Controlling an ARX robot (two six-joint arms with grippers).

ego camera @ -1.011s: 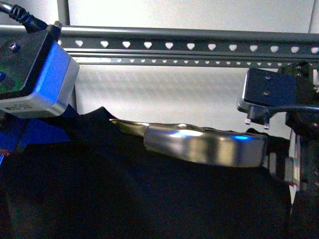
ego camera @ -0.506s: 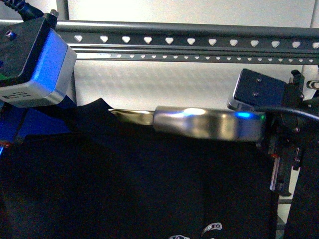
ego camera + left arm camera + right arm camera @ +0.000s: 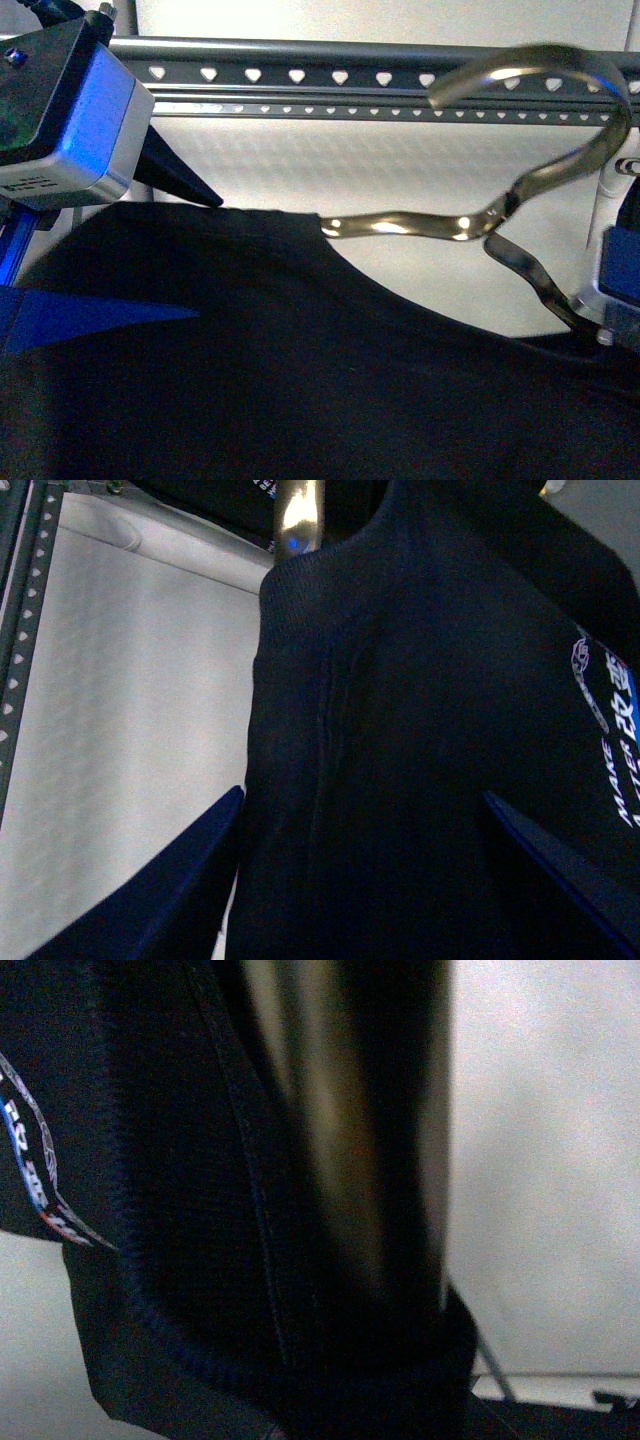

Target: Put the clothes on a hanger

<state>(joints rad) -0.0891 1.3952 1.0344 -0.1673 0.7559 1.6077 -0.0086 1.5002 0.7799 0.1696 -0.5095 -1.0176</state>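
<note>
The clothes, a black T-shirt [image 3: 300, 370], fill the lower half of the front view. The hanger's shiny curved metal hook [image 3: 560, 75] rises from its collar, and the hook's tip is level with the grey rack rail with heart-shaped holes [image 3: 300, 76]. My right gripper [image 3: 612, 335] is shut on the hanger at the right edge. The right wrist view shows dark cloth [image 3: 200, 1210] and lettering close up. My left gripper [image 3: 365, 880] is open, with its blue fingers [image 3: 190, 880] on either side of the shirt's collar side [image 3: 400, 730]. White and blue lettering [image 3: 610, 720] shows there.
The left arm's grey camera box [image 3: 60, 110] is at the upper left, close under the rail. A white wall [image 3: 330, 170] lies behind the rack. The rack's punched bar [image 3: 20, 630] runs along one edge of the left wrist view.
The shiny metal piece has turned from lying flat to standing with its hook up at the rail. The shirt has sunk on its right side. My right gripper has shifted right and lower in view.
</note>
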